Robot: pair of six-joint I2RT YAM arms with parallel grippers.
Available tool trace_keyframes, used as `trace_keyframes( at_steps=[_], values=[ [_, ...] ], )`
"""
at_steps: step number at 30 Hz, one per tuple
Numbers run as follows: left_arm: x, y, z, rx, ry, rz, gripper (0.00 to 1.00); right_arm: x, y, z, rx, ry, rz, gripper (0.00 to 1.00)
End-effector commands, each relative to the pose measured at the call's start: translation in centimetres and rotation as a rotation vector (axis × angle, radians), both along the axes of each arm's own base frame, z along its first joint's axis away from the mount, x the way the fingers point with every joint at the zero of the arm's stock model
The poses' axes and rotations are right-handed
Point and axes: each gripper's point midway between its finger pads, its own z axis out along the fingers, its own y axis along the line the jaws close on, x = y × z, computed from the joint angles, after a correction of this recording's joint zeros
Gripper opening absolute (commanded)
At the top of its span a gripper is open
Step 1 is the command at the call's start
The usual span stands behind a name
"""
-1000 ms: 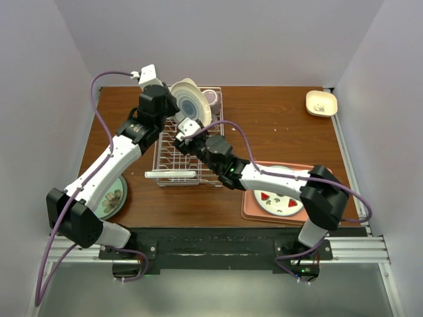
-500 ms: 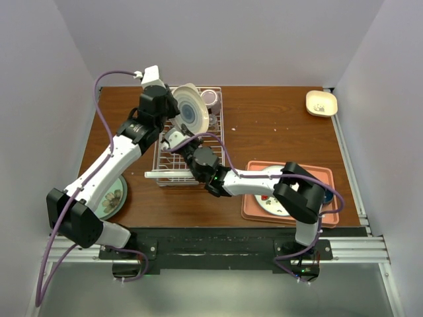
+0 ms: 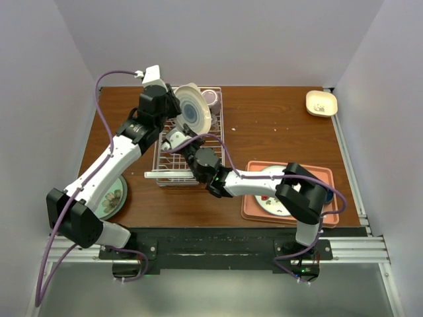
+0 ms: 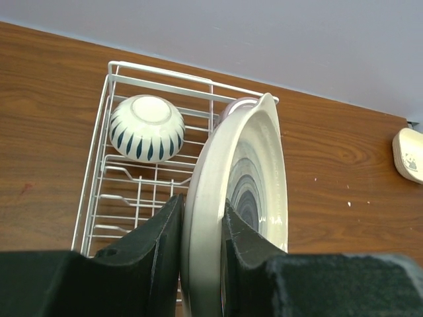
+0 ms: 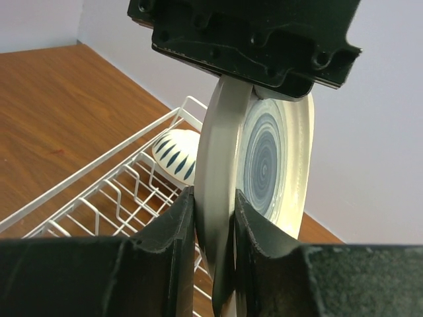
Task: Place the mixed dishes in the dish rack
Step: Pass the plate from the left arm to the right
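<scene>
The cream plate with the blue-ringed centre (image 3: 193,109) stands on edge above the far end of the white wire dish rack (image 3: 168,158). My left gripper (image 3: 170,109) is shut on its upper left rim, fingers (image 4: 168,224) on both faces of the plate (image 4: 254,178). My right gripper (image 3: 174,138) is shut on its lower rim, fingers (image 5: 178,224) pinching the plate (image 5: 271,165). A white bowl with blue strokes (image 4: 147,127) lies upside down in the rack's far corner. A purple cup (image 3: 211,99) stands in the rack behind the plate.
A pale green plate (image 3: 112,197) lies at the near left, partly under the left arm. A salmon tray (image 3: 324,175) at the near right holds a plate with red marks (image 3: 277,203). A small cream dish (image 3: 321,102) sits at the far right corner.
My right arm swung left and its gripper turned and closed on the plate's lower edge. The plate turned slightly more on edge. The left gripper stayed where it was.
</scene>
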Motion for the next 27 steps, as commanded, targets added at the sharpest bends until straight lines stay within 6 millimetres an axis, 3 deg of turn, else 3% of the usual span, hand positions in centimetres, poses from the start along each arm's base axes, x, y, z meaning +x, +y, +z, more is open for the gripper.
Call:
trace_keyframes(
  at_steps=[1,3,6,9,13,15,19,20,21,22,23,24,25,27],
  values=[
    [-0.1,0.1,10.2,-0.212,-0.273,0.024,0.49,-0.9,-2.9,8.1,0.307,-0.056,-0.005,0.0],
    [0.0,0.2,10.3,-0.206,-0.277,0.025,0.67,-1.3,-2.6,8.5,0.317,-0.051,0.03,0.0],
    [0.1,0.3,10.6,-0.202,-0.283,0.019,0.83,-1.8,-2.6,9.3,0.323,-0.05,0.067,0.0],
    [0.1,0.5,11.2,-0.195,-0.292,0.014,0.91,-1.9,-2.8,9.8,0.322,-0.048,0.081,0.0],
    [-0.2,0.8,11.9,-0.175,-0.3,-0.005,0.96,-1.3,-3.1,9.9,0.302,-0.025,0.114,0.0],
    [-0.6,1.4,12.3,-0.164,-0.308,-0.007,0.97,-1.0,-3.4,10.8,0.329,-0.01,0.146,0.0],
    [-1.5,2.6,12.4,-0.148,-0.311,-0.017,0.98,0.8,-3.9,11.3,0.302,0.071,0.251,0.0],
    [-1.6,3.0,11.5,-0.138,-0.296,-0.012,0.98,1.4,-4.2,11.7,0.297,0.082,0.302,0.0],
    [-2.3,3.3,11.8,-0.139,-0.311,-0.017,0.98,1.8,-4.4,13.7,0.303,0.068,0.328,0.0],
    [-2.5,3.6,10.5,-0.127,-0.291,-0.014,0.98,2.2,-4.4,12.8,0.259,0.118,0.343,0.0],
    [-3.2,4.3,10.7,-0.126,-0.301,-0.001,0.98,2.6,-4.6,13.2,0.239,0.123,0.394,0.0],
    [-3.5,4.6,10.3,-0.123,-0.297,0.008,0.98,2.6,-4.6,15.2,0.242,0.1,0.427,0.0],
    [-3.7,5.1,9.1,-0.11,-0.283,0.027,0.98,3.4,-4.8,14.1,0.202,0.147,0.442,0.0],
    [-4.5,5.9,8.9,-0.104,-0.283,0.047,0.99,2.8,-4.2,16.0,0.18,0.135,0.543,0.0]
  ],
)
